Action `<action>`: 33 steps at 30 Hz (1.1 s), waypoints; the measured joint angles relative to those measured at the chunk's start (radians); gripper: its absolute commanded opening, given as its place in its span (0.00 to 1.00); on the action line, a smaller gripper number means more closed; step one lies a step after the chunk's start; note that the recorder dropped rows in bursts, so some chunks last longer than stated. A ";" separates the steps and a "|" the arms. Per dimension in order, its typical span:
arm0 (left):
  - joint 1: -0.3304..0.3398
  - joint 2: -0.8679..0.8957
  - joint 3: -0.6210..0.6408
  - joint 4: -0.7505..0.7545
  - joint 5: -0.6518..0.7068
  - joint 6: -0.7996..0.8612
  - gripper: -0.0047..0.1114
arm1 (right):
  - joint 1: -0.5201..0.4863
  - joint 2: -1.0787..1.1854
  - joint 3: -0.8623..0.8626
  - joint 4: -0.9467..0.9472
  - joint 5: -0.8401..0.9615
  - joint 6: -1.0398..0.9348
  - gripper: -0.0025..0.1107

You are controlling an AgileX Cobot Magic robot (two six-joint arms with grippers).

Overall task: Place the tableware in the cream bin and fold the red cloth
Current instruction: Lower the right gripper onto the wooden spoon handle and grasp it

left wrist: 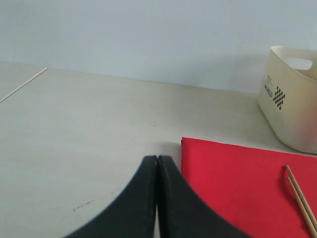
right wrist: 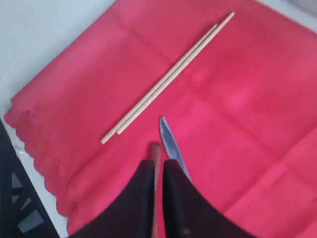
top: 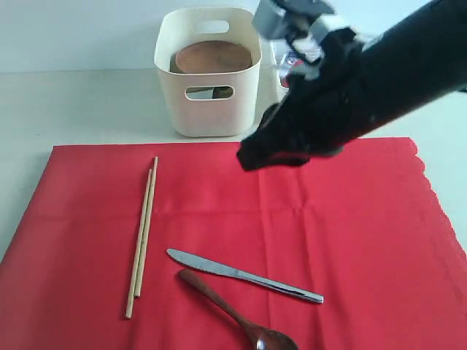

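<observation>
Spoon at bottom, red cloth on pale table — plate in bin shows only in exterior view; left gripper closed, right gripper nearly closed, both empty.

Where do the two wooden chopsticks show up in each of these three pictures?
Exterior view: chopsticks lie on the red cloth, left of the knife.
Left wrist view: only their ends show, on the cloth near the cream bin.
Right wrist view: full length, beyond the knife tip.
Shared landmark: the red cloth.
</observation>
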 measured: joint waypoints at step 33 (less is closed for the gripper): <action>0.000 0.000 0.000 0.000 0.000 0.000 0.06 | 0.423 0.408 0.043 -0.544 -0.255 0.400 0.38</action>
